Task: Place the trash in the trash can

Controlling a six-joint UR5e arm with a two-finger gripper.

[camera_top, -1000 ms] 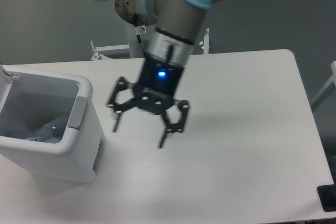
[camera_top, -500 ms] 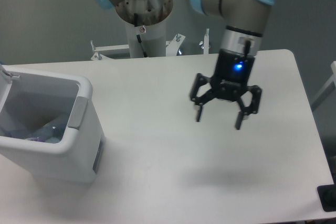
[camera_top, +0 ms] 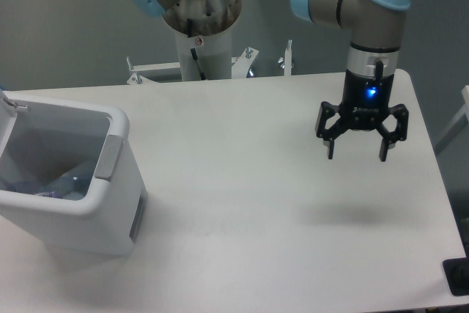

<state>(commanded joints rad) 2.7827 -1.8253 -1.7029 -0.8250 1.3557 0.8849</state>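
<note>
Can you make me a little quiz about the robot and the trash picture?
1. True or false: the claw is holding a bottle.
2. Where does the trash can stand on the table? A) near left B) far right C) middle
3. Fill in: the light on the claw's body glows ____.

Key: 1 false, it is open and empty. 2 A. 3 blue.
</note>
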